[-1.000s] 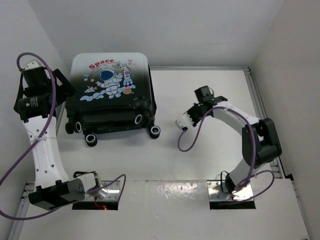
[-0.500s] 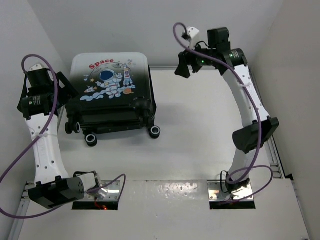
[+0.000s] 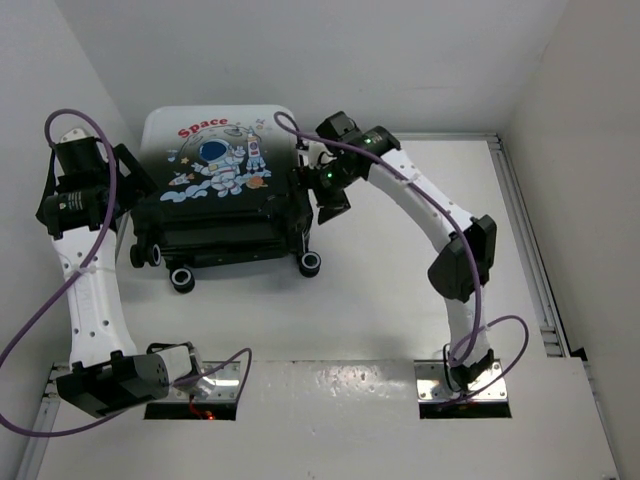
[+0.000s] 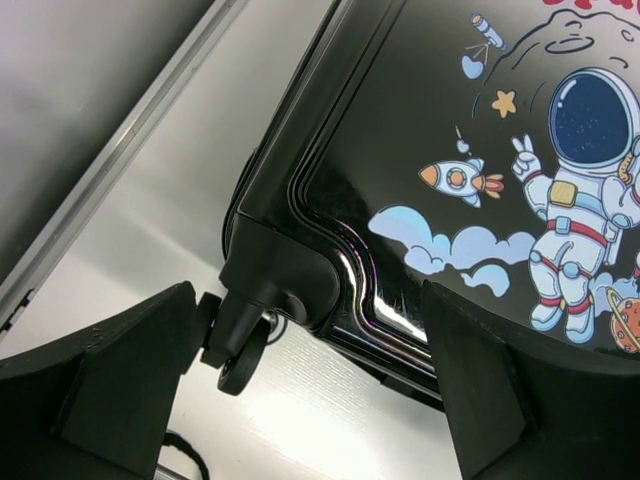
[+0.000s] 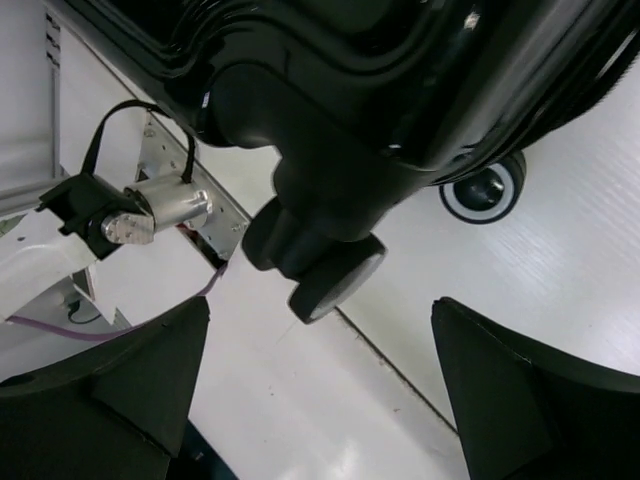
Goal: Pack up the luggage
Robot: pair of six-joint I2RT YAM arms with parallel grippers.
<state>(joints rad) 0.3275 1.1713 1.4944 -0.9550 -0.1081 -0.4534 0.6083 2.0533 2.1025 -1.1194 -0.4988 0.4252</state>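
Both jaws are spread wide: the left gripper [image 4: 308,305] hovers short of a wheeled corner of the luggage [image 3: 215,170], the right gripper [image 5: 322,308] another caster [image 5: 335,275]. The closed luggage lies print-up at the far left of a white table [image 3: 400,290], between plain white walls [image 3: 400,60].

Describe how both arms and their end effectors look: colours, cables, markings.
The left arm and right arm have white links, black joint housings and a purple cable looping alongside. Small green lights glow near the right wrist. The left end effector and right end effector each carry two blocky matte-black fingers.
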